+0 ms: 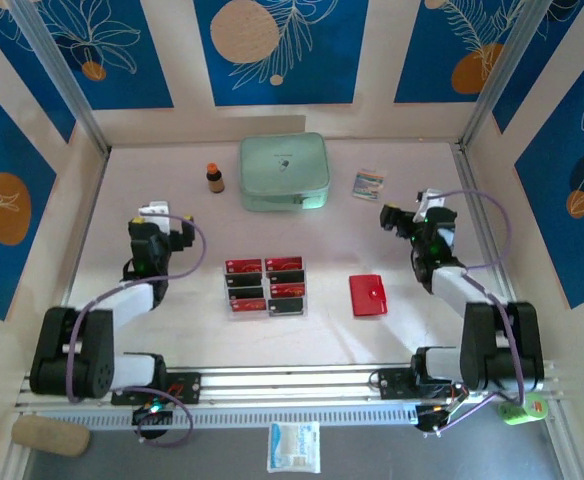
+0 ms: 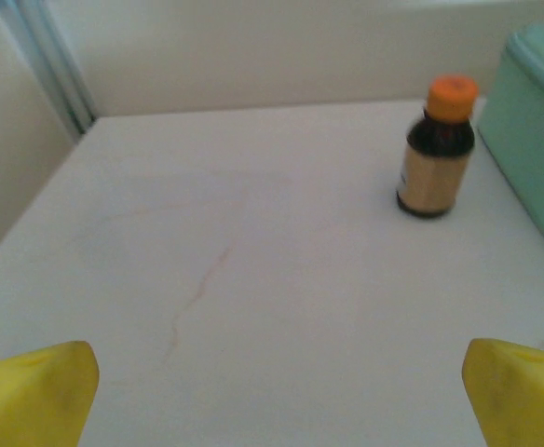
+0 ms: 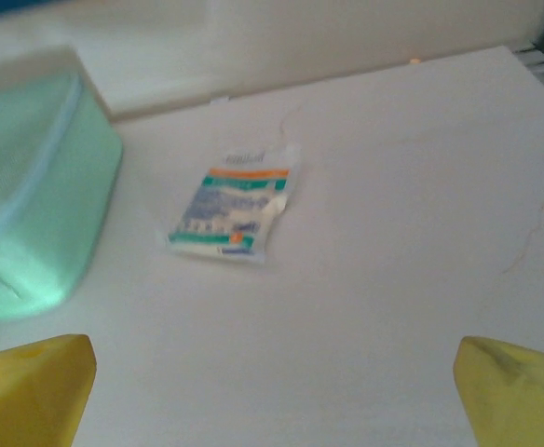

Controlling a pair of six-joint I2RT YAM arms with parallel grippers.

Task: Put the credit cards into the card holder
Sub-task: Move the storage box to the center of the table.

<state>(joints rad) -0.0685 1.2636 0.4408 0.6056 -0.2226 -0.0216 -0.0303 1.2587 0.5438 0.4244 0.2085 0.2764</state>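
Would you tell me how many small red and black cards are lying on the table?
8 small red and black cards mid-table: a left column of four, a right column of four. Stacked ones beneath would be hidden.

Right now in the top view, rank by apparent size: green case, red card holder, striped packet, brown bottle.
Largest to smallest: green case, card holder, striped packet, brown bottle; the last two look close.

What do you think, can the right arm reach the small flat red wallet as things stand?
Probably yes: the small flat red wallet lies on bare table close beside the right arm, nothing around it, and the right gripper is open.
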